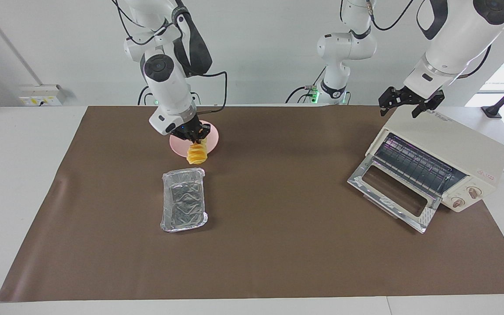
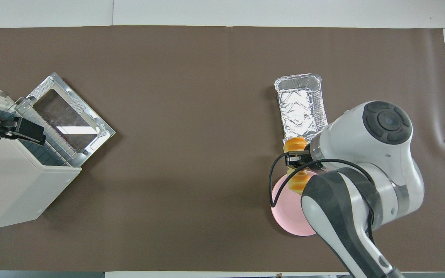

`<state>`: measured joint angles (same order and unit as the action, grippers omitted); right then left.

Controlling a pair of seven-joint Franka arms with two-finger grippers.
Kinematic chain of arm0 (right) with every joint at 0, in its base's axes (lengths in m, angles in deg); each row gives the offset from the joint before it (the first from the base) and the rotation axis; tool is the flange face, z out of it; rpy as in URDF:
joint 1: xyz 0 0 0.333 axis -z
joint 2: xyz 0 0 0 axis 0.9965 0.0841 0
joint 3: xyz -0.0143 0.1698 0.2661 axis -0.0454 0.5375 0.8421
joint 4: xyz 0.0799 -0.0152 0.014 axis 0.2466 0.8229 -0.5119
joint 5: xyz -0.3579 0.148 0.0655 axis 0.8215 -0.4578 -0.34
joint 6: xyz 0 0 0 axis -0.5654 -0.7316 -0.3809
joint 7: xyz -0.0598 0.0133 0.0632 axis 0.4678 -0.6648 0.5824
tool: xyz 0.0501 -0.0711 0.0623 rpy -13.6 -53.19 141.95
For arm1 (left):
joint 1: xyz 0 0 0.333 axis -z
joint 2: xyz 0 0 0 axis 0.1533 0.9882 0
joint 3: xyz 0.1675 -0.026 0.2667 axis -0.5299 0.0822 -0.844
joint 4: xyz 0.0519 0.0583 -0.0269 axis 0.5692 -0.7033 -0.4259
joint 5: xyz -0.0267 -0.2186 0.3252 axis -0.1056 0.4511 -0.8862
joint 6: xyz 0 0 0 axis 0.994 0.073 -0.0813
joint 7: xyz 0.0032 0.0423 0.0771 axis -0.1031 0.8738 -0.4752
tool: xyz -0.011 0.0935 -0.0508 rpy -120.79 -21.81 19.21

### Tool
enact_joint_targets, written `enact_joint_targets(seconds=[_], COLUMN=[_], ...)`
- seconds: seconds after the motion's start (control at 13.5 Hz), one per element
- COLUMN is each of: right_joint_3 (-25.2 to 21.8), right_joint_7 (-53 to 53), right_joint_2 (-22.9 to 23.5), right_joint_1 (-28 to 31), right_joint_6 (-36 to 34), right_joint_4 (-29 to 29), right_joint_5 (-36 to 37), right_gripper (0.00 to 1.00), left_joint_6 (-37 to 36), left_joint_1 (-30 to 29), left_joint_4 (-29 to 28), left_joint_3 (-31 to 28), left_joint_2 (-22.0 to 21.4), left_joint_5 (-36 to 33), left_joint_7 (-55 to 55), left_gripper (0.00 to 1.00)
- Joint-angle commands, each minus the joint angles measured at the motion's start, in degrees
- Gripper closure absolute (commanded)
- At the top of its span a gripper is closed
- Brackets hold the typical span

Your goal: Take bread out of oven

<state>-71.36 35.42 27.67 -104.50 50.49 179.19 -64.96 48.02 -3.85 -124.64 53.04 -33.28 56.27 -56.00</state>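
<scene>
Now up in the air: right gripper (image 1: pixel 197 136) clamped on the bread (image 1: pixel 197 153), hanging over the edge of the pink plate (image 1: pixel 211 139). Bare foil tray (image 1: pixel 183 199) on the brown mat (image 1: pixel 278 245), farther from the robots than the plate. Oven (image 1: pixel 442 164) at the left arm's end, door dropped open. Left gripper (image 1: pixel 409 101) over the oven's top, fingers spread, waiting.

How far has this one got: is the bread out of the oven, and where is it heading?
Done: the oven stands open with its rack bare, and the foil tray lies empty on the table. In hand: the right claw holds the bread in the air over the pink plate. Left: probably setting it down. The left claw waits over the oven.
</scene>
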Motion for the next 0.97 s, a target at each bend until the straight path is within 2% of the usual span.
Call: enact_joint_targets(seconds=[0.0, 0.22, 0.37, 0.67, 0.89], right_joint_3=[-0.02, -0.02, -0.02, -0.02, -0.02], right_joint_7=[0.04, -3.46, -7.6, -7.79, -7.7], right_joint_2=[-7.76, -10.15, -10.06, -8.66, -7.87], right_joint_1=[-0.36, 0.07, 0.78, 0.43, -0.01], right_joint_6=[2.7, 7.88, 10.43, 17.38, 19.67], right_joint_4=[11.93, 18.28, 20.39, 24.26, 25.76], right_joint_5=[-0.53, -0.53, -0.53, -0.53, -0.44], right_gripper=[1.0, 1.0, 1.0, 1.0, 1.0], left_joint_6=[0.75, 0.66, 0.66, 0.75, 0.75], left_joint_1=[-0.13, -0.13, -0.13, -0.13, -0.13], left_joint_4=[-1.09, -1.09, -1.09, -1.09, -1.09], left_joint_3=[-0.21, -0.12, -0.21, -0.21, -0.12], left_joint_2=[-1.17, -1.17, -1.17, -1.17, -1.17], left_joint_5=[0.51, 0.51, 0.6, 0.6, 0.51], left_joint_7=[-0.47, -0.47, -0.47, -0.47, -0.47], left_gripper=[0.0, 0.0, 0.0, 0.0, 0.0])
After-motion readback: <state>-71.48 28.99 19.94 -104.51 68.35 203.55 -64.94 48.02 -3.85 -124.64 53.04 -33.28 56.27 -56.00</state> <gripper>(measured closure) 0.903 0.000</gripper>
